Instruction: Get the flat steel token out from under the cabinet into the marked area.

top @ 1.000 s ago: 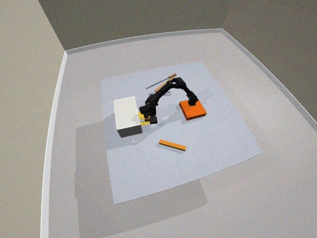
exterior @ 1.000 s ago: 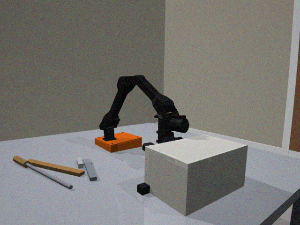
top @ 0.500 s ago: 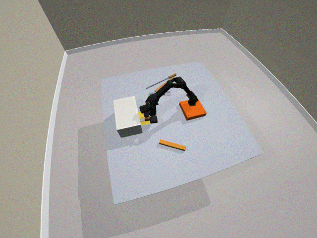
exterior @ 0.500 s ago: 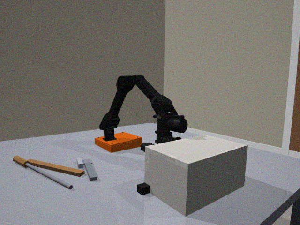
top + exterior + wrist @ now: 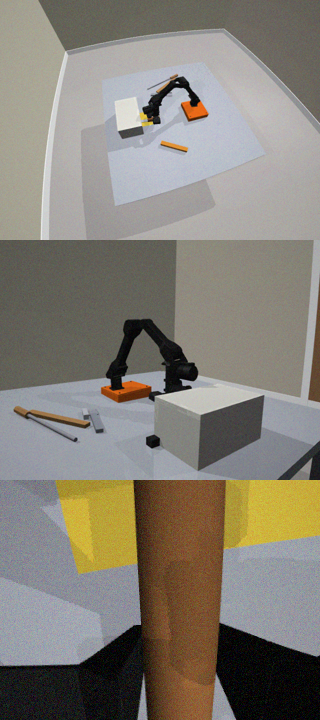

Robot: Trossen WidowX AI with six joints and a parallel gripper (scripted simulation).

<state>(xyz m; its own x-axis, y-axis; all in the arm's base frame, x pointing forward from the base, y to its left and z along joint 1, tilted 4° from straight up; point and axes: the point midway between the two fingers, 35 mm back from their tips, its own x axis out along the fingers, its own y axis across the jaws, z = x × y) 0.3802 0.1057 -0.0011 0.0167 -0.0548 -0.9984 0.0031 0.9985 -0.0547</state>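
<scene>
The white cabinet [image 5: 127, 113] [image 5: 230, 431] stands on the table. The yellow marked area [image 5: 142, 115] [image 5: 112, 527] lies in front of it, partly covered by the arm and tool. My gripper [image 5: 153, 119] [image 5: 175, 632] is low in front of the cabinet, shut on a round brown wooden handle [image 5: 182, 580], which points towards the cabinet across the yellow area. A pale grey strip [image 5: 143, 120] shows between yellow parts; I cannot tell whether it belongs to the held tool. In the exterior view the cabinet hides the fingertips. The steel token and vent slots are not visible.
A wooden-handled rod [image 5: 158, 83] [image 5: 52, 428], a wooden stick [image 5: 161, 88] [image 5: 60, 418] and grey metal pieces [image 5: 96, 422] lie to one side. An orange bar [image 5: 173, 146] lies on the other. A black cube [image 5: 152, 441] is beside the cabinet. The arm's orange base [image 5: 193, 111] [image 5: 134, 392] stands behind.
</scene>
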